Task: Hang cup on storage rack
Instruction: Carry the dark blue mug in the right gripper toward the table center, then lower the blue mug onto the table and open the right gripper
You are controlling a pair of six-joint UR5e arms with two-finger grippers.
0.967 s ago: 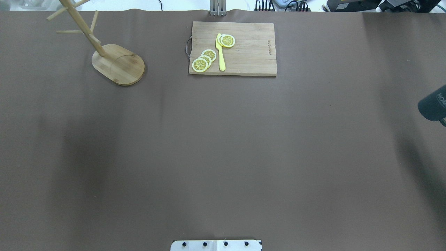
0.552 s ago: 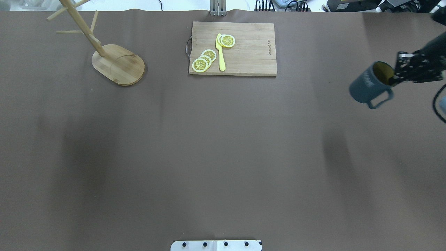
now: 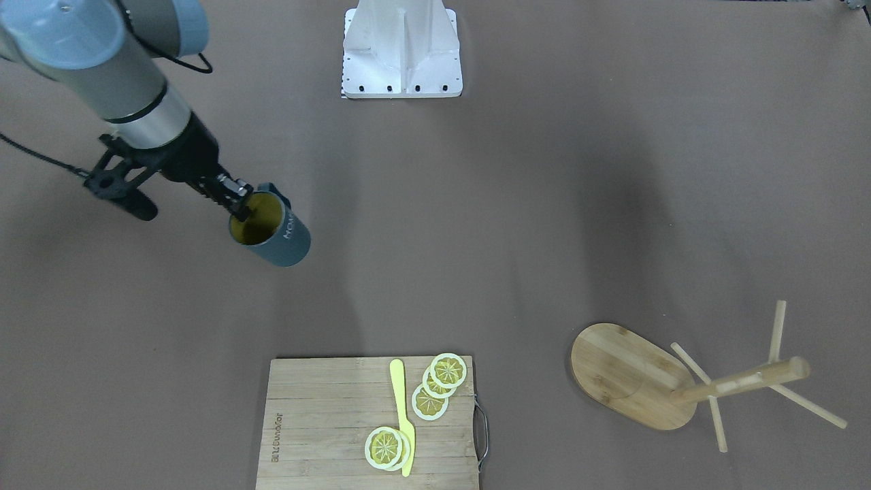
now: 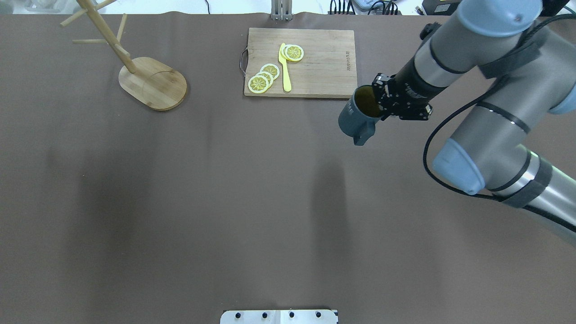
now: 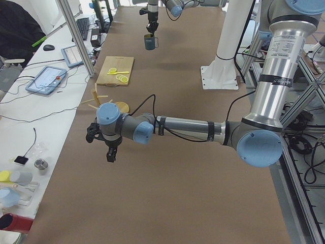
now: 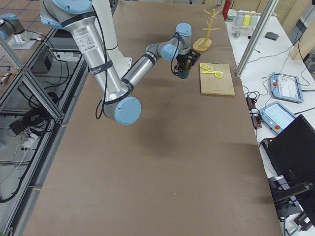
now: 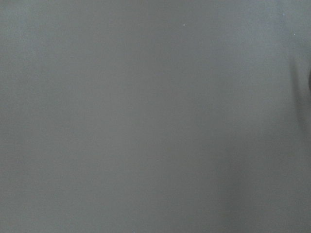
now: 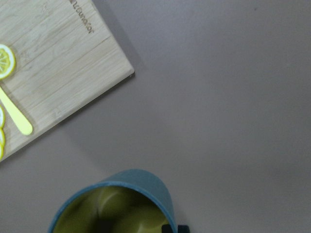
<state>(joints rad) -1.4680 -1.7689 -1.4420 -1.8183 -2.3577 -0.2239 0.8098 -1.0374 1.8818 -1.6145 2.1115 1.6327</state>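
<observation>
The task was, by my reading, under way but less than half done: the cup (image 4: 355, 118) was already off the table (image 4: 252, 211) and in the grasp of the right gripper (image 4: 380, 103), whose fingers were pinched onto the rim, apparently with one inside the yellow-olive mouth and one outside. The cup hung tilted in the air with its handle turned toward the near side, just off the near right corner of the cutting board (image 4: 321, 67). The storage rack (image 4: 153, 83) stood at the far left, well apart from the cup, and every peg visible in the front-facing view was bare, so the carry across, the lining-up of the handle and the hanging itself all remained. The left gripper (image 5: 110, 151) hovered over the table toward the near left and showed only in the side view, so I could not tell whether it was open or closed; its wrist camera saw nothing but table surface. Room for the move looked generous, since a broad stretch of brown table lay between cup and rack. The board, with its lemon slices (image 4: 264, 77) and yellow knife (image 4: 284, 67), sat at the far centre beside the straight route, so I judged that a path on its near side or above it would be the safer one. The rack was close to the far left edge, and its upper pegs ran out of the overhead view.
</observation>
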